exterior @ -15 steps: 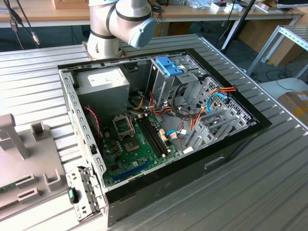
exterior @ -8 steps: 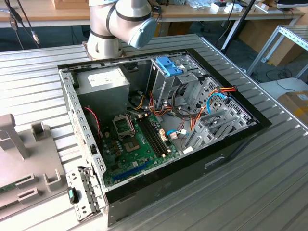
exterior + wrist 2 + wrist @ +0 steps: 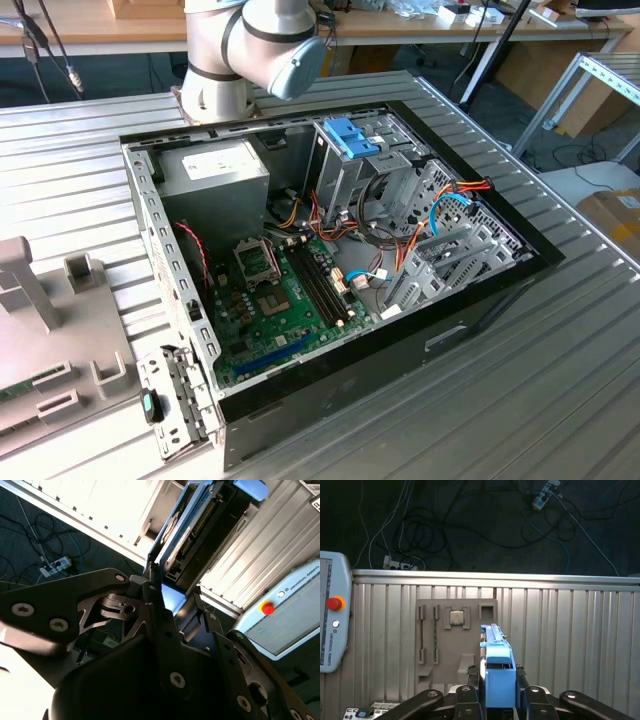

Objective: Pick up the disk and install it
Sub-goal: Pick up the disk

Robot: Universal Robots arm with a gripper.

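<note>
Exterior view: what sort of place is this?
Most likely a robotics lab or workshop: a robot arm stands by an open computer case on a ribbed metal table, loose cables lie on the floor, and in the first wrist view the jaws hold a disk.

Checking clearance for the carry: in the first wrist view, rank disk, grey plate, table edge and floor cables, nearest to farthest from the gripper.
1. Disk: clamped in the gripper.
2. Grey plate: lying just beyond the disk.
3. Table edge: past the plate.
4. Floor cables: beyond that edge, lower down.
</note>
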